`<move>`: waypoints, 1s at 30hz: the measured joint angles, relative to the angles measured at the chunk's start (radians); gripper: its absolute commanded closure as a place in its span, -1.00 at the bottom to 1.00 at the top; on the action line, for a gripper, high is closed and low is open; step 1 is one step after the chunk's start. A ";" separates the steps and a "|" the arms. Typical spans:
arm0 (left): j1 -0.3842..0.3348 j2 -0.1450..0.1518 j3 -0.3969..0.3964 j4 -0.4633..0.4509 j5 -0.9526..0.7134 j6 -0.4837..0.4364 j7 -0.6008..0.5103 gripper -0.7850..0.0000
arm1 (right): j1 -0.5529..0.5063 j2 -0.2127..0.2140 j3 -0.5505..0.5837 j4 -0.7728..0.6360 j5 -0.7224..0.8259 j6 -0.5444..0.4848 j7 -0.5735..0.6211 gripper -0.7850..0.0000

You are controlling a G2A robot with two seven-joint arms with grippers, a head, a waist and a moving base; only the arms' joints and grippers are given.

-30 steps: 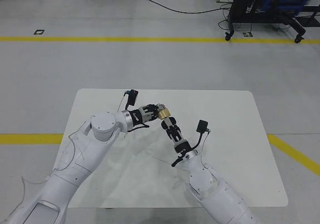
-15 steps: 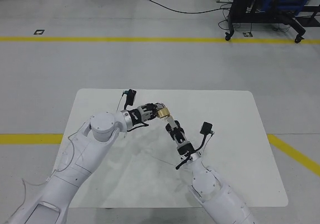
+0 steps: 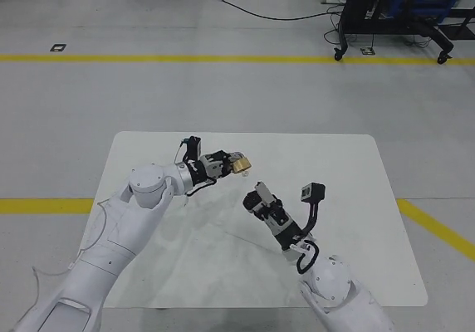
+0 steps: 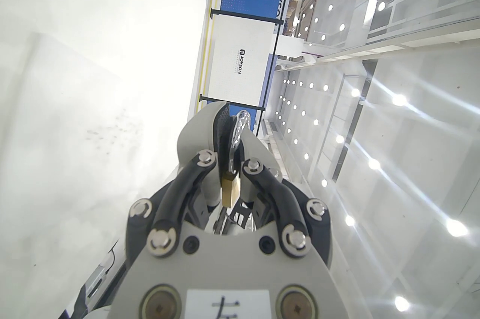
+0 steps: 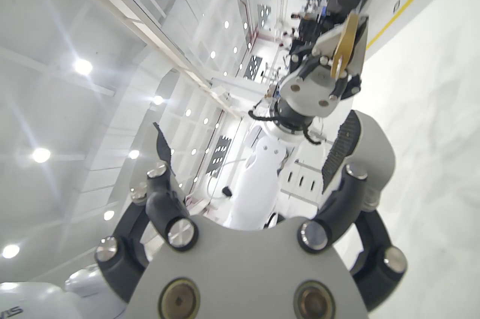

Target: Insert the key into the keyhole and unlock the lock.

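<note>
**One Gripper Clamped on the Lock, the Other Empty**

The left gripper (image 3: 227, 161) was shut tight on the brass lock (image 3: 240, 164) and held it in the air above the far part of the white table (image 3: 362, 249). The right gripper (image 3: 257, 197) hung near it, not touching, with its fingers spread and nothing between them.

In the left wrist view, a silvery piece (image 4: 240, 123) stood out of the brass body between the pads. Whether that was the key or the shackle could not be told.

No key lay in the free gripper, so the insertion was perhaps already made. The pictures gave no proof of this, and the keyhole was hidden. The turn of the key and the release of the shackle could not be confirmed and seemed to remain.
</note>
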 measured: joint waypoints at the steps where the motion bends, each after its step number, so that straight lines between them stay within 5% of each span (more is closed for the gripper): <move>1: 0.001 0.000 -0.002 0.000 -0.001 -0.002 -0.001 1.00 | 0.000 0.000 -0.001 0.001 -0.008 -0.003 0.010 -1.00; 9: 0.012 -0.002 -0.012 -0.011 0.000 -0.033 -0.026 1.00 | -0.002 -0.001 -0.008 0.006 -0.001 0.006 -0.017 -1.00; 13: 0.015 -0.003 -0.015 -0.014 0.003 -0.049 -0.039 1.00 | 0.015 -0.003 0.000 0.017 0.240 0.143 0.093 -1.00; 17: 0.016 -0.004 -0.012 -0.022 0.005 -0.069 -0.086 1.00 | 0.045 -0.001 0.031 0.048 0.445 0.274 0.184 -0.46; 19: 0.015 -0.005 -0.007 -0.019 0.000 -0.072 -0.118 1.00 | 0.057 -0.001 0.042 0.060 0.494 0.311 0.197 0.00; 30: 0.000 -0.013 -0.008 0.016 -0.063 -0.070 -0.204 1.00 | 0.075 -0.001 0.063 0.091 0.594 0.309 0.279 0.04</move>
